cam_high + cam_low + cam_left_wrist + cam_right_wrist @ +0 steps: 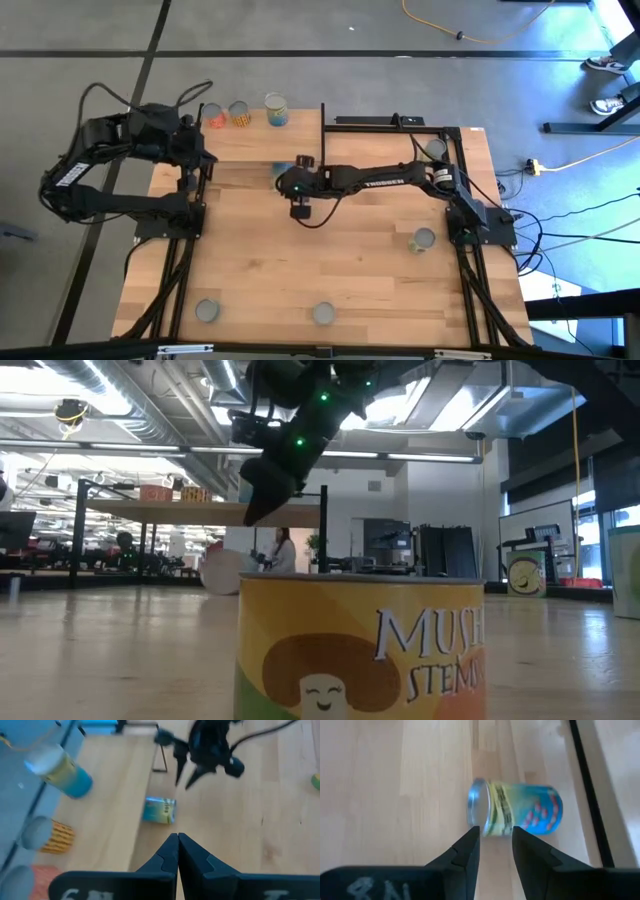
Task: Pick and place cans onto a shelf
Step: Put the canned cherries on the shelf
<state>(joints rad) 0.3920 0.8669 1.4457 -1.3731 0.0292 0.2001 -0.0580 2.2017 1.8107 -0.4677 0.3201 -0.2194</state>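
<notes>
Left gripper (pixel 190 150), at your nine o'clock, is closed and empty. The toppled blue can (pixel 520 810) lies on the tabletop (pixel 330 260) just beyond the right gripper (pixel 495 845), whose parted, empty fingers are spaced along its sideways axis.

I work in a big open lab or workshop hall: bare ceiling ducts (pixel 130 405) and strip lights overhead, a grey concrete floor (pixel 300 25) with a yellow cable (pixel 440 25), other rigs and equipment stands (pixel 440 550) beyond my surface (pixel 330 260).
</notes>
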